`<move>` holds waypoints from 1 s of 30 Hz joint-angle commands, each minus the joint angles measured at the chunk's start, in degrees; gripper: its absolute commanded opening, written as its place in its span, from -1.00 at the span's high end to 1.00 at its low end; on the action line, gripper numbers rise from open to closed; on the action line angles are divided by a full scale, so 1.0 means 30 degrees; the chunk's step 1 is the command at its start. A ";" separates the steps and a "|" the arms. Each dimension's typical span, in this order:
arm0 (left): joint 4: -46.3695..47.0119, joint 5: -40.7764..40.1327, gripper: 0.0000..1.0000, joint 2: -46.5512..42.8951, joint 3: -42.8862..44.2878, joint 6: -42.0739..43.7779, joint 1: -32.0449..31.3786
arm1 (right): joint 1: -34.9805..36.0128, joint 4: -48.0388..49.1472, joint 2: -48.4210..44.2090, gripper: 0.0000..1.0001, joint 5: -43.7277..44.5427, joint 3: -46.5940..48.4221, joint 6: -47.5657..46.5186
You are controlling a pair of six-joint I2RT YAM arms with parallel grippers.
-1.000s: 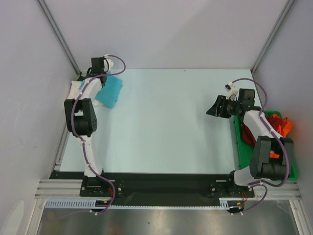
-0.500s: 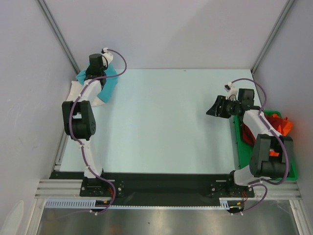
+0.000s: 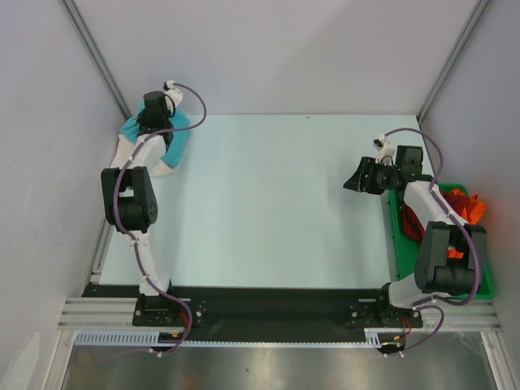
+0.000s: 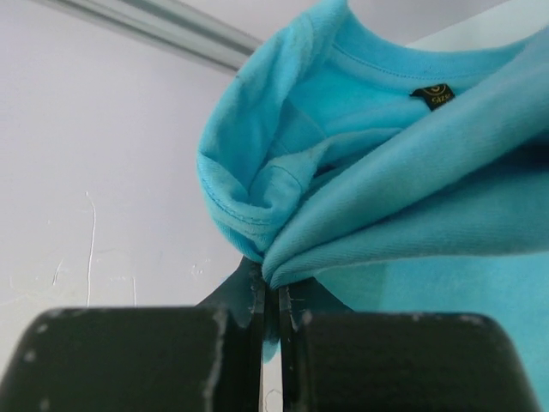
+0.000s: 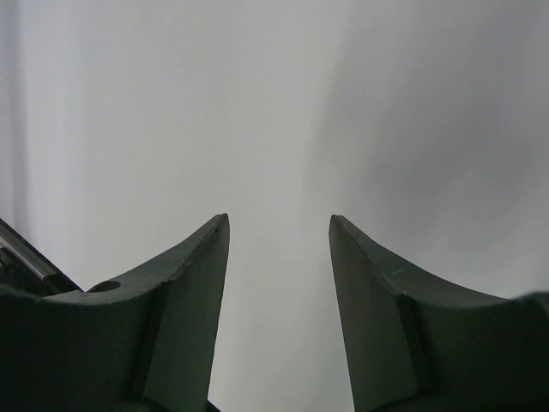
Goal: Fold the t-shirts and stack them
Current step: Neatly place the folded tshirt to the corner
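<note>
Turquoise t-shirt (image 3: 180,145) sits bunched at the far left corner of the tabletop (image 3: 276,195), its collar and label showing in the left wrist view. A fold of it is pinched between the pressed-together fingers of the left hand (image 4: 268,296). A white t-shirt (image 3: 122,153) shows beside and partly under it in the same corner.

The tabletop is a pale, smooth sheet with a black strip along its near edge, where the two arms are bolted. Plain light grey walls (image 3: 268,49) close it in on three sides, and two slanted metal posts (image 3: 97,61) run up at the far corners.

On the right edge lies one flat green tray (image 3: 394,227) holding a red t-shirt (image 3: 413,223) and an orange t-shirt (image 3: 473,210) in a loose heap. That makes four shirts I can count.

The right hand (image 3: 351,180) hangs above the tabletop, just left of the tray, with its fingers spread and nothing between them.
</note>
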 commanded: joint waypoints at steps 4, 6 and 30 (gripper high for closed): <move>0.2087 -0.1003 0.99 -0.0995 -0.1389 0.1453 0.1039 | -0.0161 0.0551 -0.0637 -0.12 0.0202 -0.0036 -0.0407; 0.2469 -0.1295 0.99 -0.0674 -0.1625 0.1949 0.1302 | -0.0161 0.0551 -0.0666 -0.12 0.0202 -0.0124 -0.0407; 0.8753 -0.3111 -0.83 0.2258 -0.0804 0.4907 0.1832 | -0.0512 0.0317 -0.1955 -0.12 0.0202 -0.1677 -0.0466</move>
